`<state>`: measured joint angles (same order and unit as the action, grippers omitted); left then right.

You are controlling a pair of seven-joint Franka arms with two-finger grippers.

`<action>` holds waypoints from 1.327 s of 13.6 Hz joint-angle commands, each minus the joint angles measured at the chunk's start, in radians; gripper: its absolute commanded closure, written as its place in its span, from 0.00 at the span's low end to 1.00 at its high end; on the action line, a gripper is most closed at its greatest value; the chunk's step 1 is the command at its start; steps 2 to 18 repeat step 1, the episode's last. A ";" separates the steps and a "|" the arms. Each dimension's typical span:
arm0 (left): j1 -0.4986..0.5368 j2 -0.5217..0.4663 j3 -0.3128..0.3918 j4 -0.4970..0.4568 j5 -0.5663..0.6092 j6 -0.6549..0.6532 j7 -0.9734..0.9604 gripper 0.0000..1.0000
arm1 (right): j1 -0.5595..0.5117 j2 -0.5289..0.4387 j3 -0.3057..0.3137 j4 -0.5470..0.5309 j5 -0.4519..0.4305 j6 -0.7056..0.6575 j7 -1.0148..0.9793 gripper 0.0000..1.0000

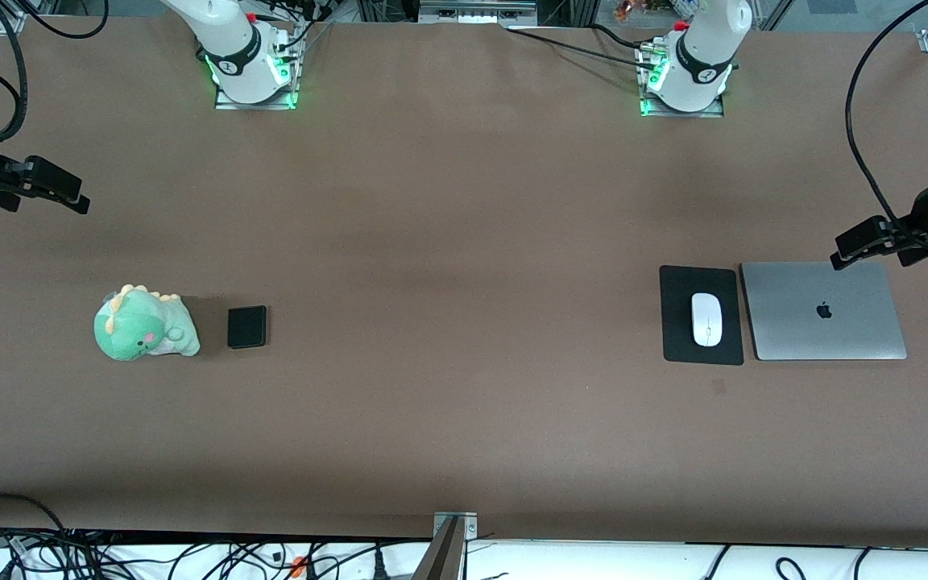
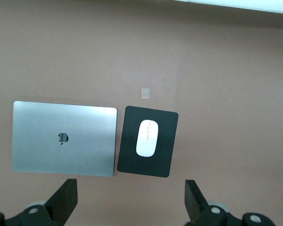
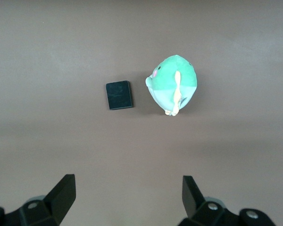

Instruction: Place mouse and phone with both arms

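Now my left gripper [image 2: 131,202] wide open, empty, above the mouse pad [image 1: 701,315], mouse [image 1: 706,319] on it, my right gripper [image 3: 127,202] spread, empty, above the phone [image 1: 246,326].

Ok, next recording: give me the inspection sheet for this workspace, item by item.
Surface: brown table, a small pale mark near the mouse pad.
Job's things: mouse on the black mouse pad; phone flat on the table beside the dinosaur plush.
Clutter: closed silver laptop beside the pad.
Grippers: left gripper open, over the table by the laptop; right gripper open, at the right arm's end, holding nothing.
Cables: black cables along the table's near edge.
Surroundings: metal frame rails beyond the table.
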<state>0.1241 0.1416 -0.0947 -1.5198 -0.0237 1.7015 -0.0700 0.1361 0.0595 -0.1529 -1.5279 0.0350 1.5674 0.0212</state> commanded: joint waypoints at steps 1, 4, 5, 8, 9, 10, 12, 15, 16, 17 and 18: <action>0.005 0.003 -0.003 0.021 -0.010 -0.023 0.019 0.00 | -0.004 0.010 0.003 0.028 -0.009 -0.018 0.000 0.00; 0.005 0.003 -0.003 0.021 -0.010 -0.023 0.019 0.00 | -0.004 0.010 0.003 0.028 -0.009 -0.018 0.000 0.00; 0.005 0.003 -0.003 0.021 -0.010 -0.023 0.019 0.00 | -0.004 0.010 0.003 0.028 -0.009 -0.018 0.000 0.00; 0.005 0.003 -0.003 0.021 -0.010 -0.023 0.019 0.00 | -0.004 0.010 0.003 0.028 -0.009 -0.018 0.000 0.00; 0.005 0.003 -0.003 0.021 -0.010 -0.023 0.019 0.00 | -0.004 0.010 0.003 0.028 -0.009 -0.018 0.000 0.00; 0.005 0.003 -0.003 0.021 -0.010 -0.023 0.019 0.00 | -0.004 0.010 0.003 0.028 -0.009 -0.018 0.000 0.00; 0.005 0.003 -0.003 0.021 -0.010 -0.023 0.019 0.00 | -0.004 0.010 0.003 0.028 -0.009 -0.018 0.000 0.00; 0.005 0.003 -0.003 0.021 -0.010 -0.023 0.019 0.00 | -0.004 0.010 0.003 0.028 -0.009 -0.018 0.000 0.00; 0.005 0.003 -0.003 0.021 -0.010 -0.023 0.019 0.00 | -0.004 0.010 0.003 0.028 -0.009 -0.018 0.000 0.00; 0.005 0.003 -0.003 0.021 -0.010 -0.023 0.019 0.00 | -0.004 0.010 0.003 0.028 -0.009 -0.018 0.000 0.00; 0.005 0.003 -0.003 0.021 -0.010 -0.023 0.019 0.00 | -0.004 0.010 0.003 0.028 -0.009 -0.018 0.000 0.00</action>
